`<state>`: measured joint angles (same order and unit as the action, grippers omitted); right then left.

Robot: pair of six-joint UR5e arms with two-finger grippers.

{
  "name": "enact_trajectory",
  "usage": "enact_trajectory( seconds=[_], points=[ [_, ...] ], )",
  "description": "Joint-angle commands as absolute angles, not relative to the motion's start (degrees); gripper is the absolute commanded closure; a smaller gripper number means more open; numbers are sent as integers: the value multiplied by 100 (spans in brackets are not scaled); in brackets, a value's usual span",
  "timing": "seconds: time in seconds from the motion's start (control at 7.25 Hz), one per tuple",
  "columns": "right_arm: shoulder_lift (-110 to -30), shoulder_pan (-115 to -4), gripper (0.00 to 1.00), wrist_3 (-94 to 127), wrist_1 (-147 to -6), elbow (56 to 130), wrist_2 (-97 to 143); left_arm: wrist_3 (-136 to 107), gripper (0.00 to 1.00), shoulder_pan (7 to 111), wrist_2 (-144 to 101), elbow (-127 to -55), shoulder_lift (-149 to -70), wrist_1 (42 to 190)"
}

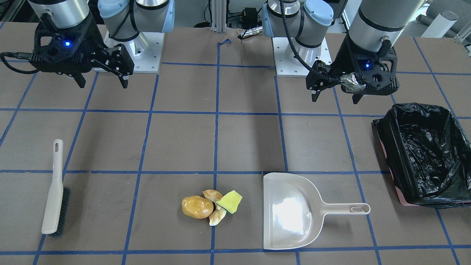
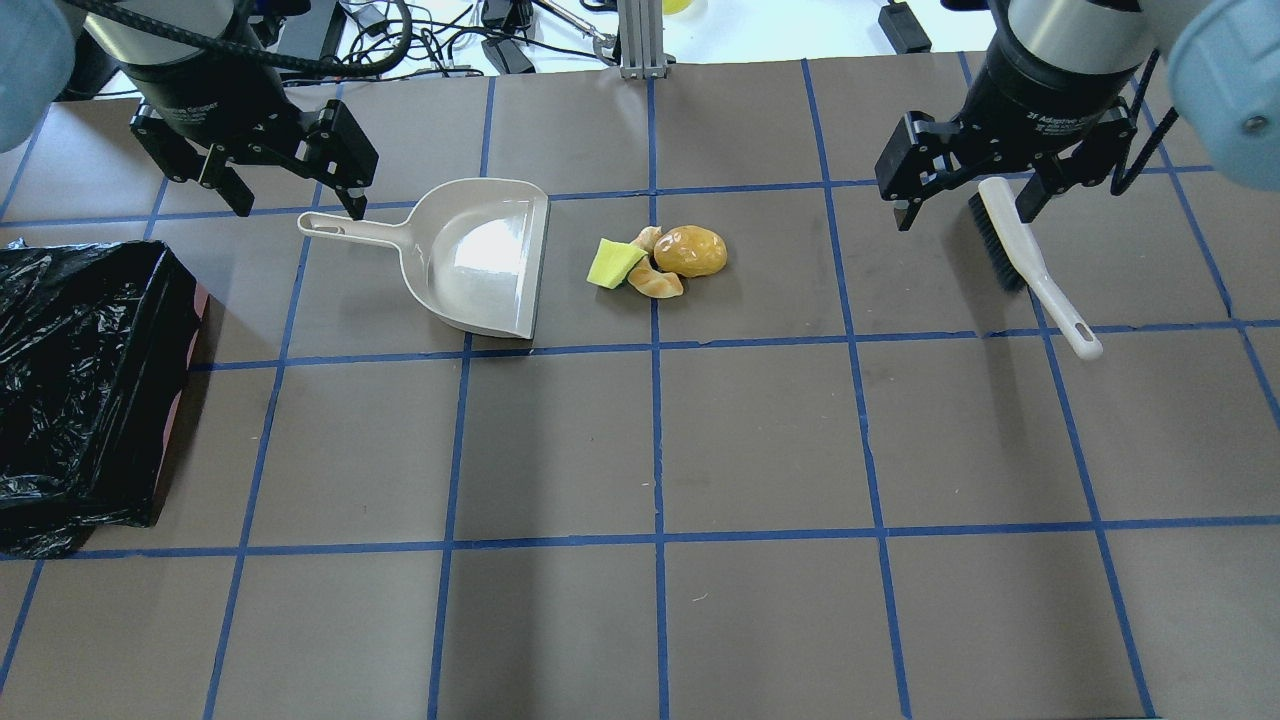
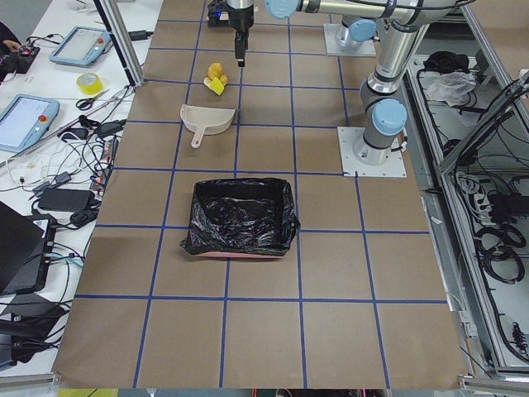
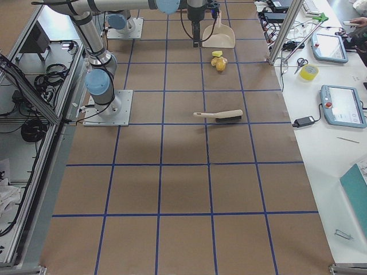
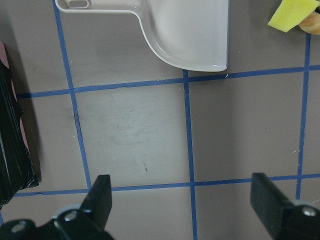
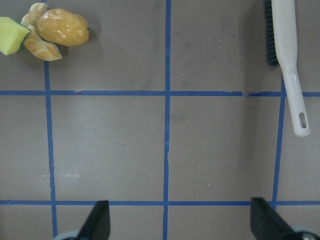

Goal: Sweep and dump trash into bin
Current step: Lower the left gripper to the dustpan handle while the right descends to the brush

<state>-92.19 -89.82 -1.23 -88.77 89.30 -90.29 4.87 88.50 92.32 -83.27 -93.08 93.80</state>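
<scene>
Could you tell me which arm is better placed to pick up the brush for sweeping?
Probably the right: its open right gripper hangs on the same side as the brush, while the left gripper is near the dustpan handle.

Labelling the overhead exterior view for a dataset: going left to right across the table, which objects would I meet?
black-lined bin → beige dustpan → trash pile → brush

A robotics lab: robot arms (image 3: 384,124) bolted to a table (image 3: 331,265) gridded with blue tape (image 2: 658,440), beside a white bench (image 3: 58,78) strewn with control tablets (image 3: 25,122), cables (image 3: 78,161), scissors (image 3: 89,101) and a tape roll (image 3: 89,83).
</scene>
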Motion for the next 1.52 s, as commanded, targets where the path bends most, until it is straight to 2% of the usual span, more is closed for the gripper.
enact_trajectory(
  seconds=[0.0, 0.55, 0.69, 0.97, 1.38],
  points=[
    [-9220, -8982, 0, -123, -8851, 8930, -9052, 457, 0, 8851, 9220, -8323, -9351, 9325],
    [-9150, -8851, 0, -193, -8903, 8965, -9132, 483, 0, 8842, 9220, -8332, -9491, 9264],
    [-9158, -8494, 0, -428, -8903, 9087, -9097, 518, 0, 8833, 9202, -8367, -9623, 8950],
    [-9150, -7624, 0, -1525, -8903, 9333, -9035, 667, 0, 8807, 9202, -8970, -9895, 8327],
    [-8975, -7296, 0, -2439, -10251, 10035, -9420, 1856, 0, 8780, 9246, -9483, -10554, 6464]
  ],
)
